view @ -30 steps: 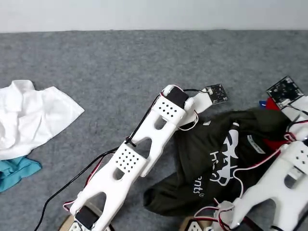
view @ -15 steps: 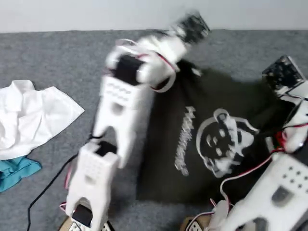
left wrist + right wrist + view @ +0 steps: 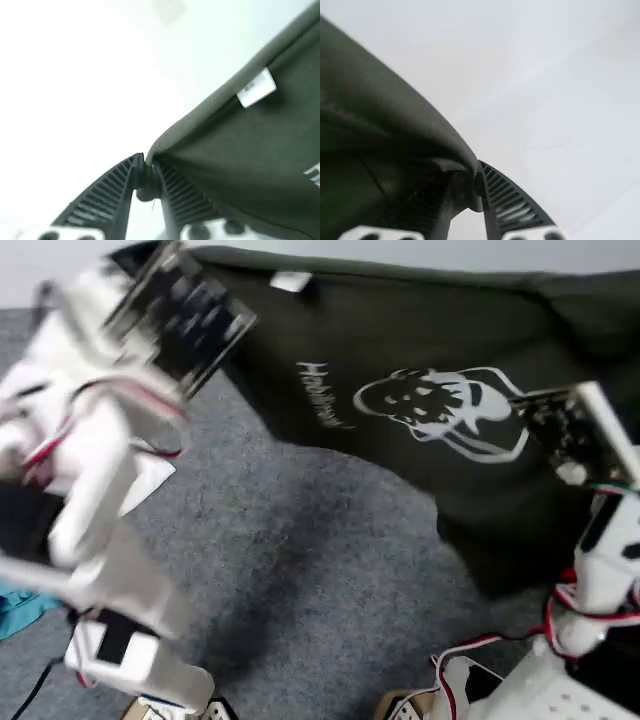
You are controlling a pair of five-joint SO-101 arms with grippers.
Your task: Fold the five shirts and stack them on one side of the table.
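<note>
A dark green shirt [image 3: 400, 330] with a white face print [image 3: 440, 405] hangs spread out in the air above the grey table [image 3: 330, 560]. Its white neck label [image 3: 290, 282] is at the top. In the left wrist view my left gripper [image 3: 147, 162] is shut on the shirt's [image 3: 250, 150] upper edge beside the label [image 3: 256, 87]. In the right wrist view my right gripper [image 3: 465, 172] is shut on another bunched edge of the shirt [image 3: 370, 125]. Both arms are raised high, the left arm [image 3: 90, 450] at the left and the right arm [image 3: 600, 540] at the right.
A white shirt [image 3: 152, 480] peeks out behind the left arm, and a teal shirt [image 3: 15, 605] lies at the table's left edge. Cables and the arm bases [image 3: 470, 690] crowd the near edge.
Both arms have risen with the green shirt, lifting it off the table. It went from a crumpled heap to hanging stretched between the two grippers.
</note>
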